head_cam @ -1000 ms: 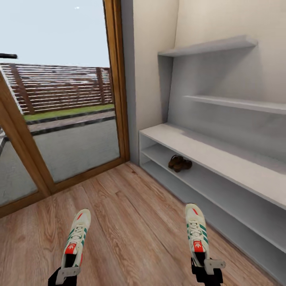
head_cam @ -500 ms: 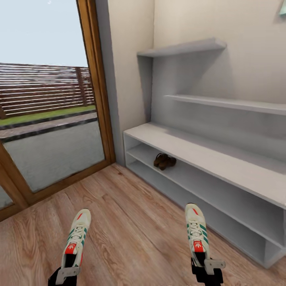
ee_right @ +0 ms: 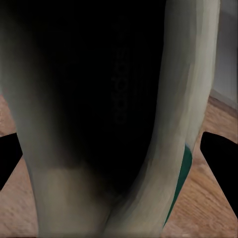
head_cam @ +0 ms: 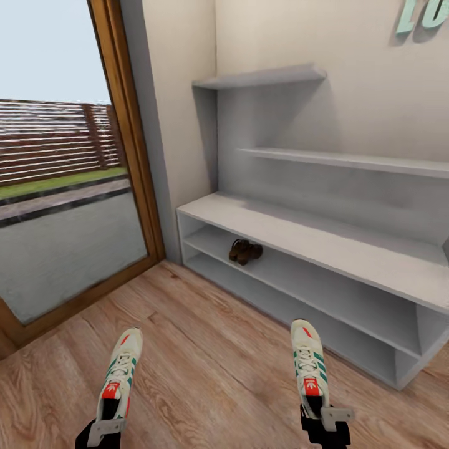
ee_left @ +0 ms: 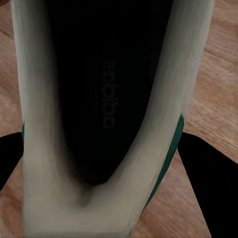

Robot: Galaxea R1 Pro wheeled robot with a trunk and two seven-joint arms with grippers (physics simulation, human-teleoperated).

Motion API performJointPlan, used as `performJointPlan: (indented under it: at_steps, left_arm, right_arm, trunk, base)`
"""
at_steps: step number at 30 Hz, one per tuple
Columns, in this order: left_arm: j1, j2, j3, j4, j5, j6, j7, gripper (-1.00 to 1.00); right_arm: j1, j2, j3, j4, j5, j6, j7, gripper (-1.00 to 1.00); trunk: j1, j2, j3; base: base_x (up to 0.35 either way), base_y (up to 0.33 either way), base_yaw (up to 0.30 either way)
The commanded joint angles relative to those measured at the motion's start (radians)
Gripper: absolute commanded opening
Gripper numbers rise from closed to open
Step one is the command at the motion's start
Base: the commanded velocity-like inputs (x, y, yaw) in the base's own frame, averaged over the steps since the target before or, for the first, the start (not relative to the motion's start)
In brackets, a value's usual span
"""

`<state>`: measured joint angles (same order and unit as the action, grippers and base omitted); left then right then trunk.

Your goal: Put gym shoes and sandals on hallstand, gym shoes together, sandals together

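Each gripper carries one gym shoe above the wood-plank corridor floor. My left gripper is shut on the heel of the left gym shoe, whose dark inside faces the left wrist camera. My right gripper is shut on the heel of the right gym shoe, seen from inside in the right wrist view. The pale grey hallstand stands ahead on the right. The two brown sandals lie together on its upper shoe shelf, near the left end.
A glass door with a wooden frame stands left of the hallstand. Two staggered wall shelves hang above the bench. Teal letters decorate the wall at the top right. The hallstand's right end sits near the right shoe.
The camera has turned right: the door and hallstand have slid left in the picture and the hallstand's right end has come into view. Both grippers hold their shoes as before.
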<state>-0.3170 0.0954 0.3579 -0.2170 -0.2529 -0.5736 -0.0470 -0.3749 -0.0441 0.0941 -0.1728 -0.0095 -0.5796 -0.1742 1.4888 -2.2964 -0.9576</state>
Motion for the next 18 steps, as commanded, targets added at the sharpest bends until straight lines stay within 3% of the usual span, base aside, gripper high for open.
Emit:
performJointPlan:
  at_steps: [1, 18]
  left_arm:
    - [-0.001, 0.000, 0.009, 0.001, -0.006, -0.003, -0.005, -1.00]
    - [-0.001, 0.000, 0.009, 0.001, -0.006, -0.003, -0.005, -1.00]
  right_arm:
    - [-0.001, 0.000, 0.009, 0.001, -0.001, -0.002, -0.008, -1.00]
    - [-0.001, 0.000, 0.009, 0.001, -0.001, -0.002, -0.009, -1.00]
  trunk:
    - [0.000, 0.000, -0.001]
    - [0.000, 0.000, -0.001]
  base:
    - [0.051, 0.305, -0.268]
    - [0.123, 0.312, -0.268]
